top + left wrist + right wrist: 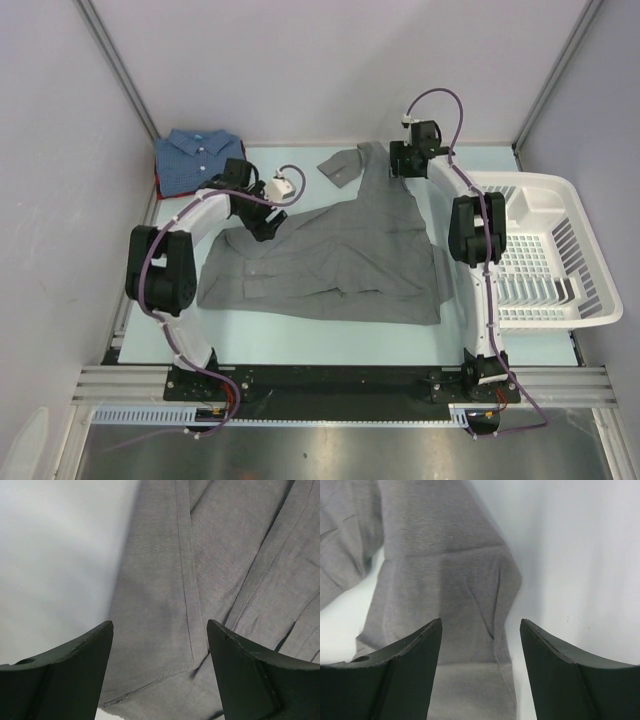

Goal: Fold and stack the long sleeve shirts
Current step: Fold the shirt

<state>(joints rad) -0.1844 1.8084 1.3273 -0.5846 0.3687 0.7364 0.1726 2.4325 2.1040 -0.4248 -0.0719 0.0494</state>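
Grey shirt lying spread on desk; blue shirt sitting folded beyond its far-left corner. Left end effector and right end effector hovering open over its edge and sleeve. Risk: one side pinching late, cloth slipping, fold skewing.

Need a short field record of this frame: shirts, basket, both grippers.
grey shirt: spread across mid-table, sleeve reaching far side
blue shirt: folded, far left corner
basket: white, table's right edge
left gripper: open, above grey shirt's left part
right gripper: open, above grey shirt's far sleeve
stack: grey shirt not yet on blue shirt
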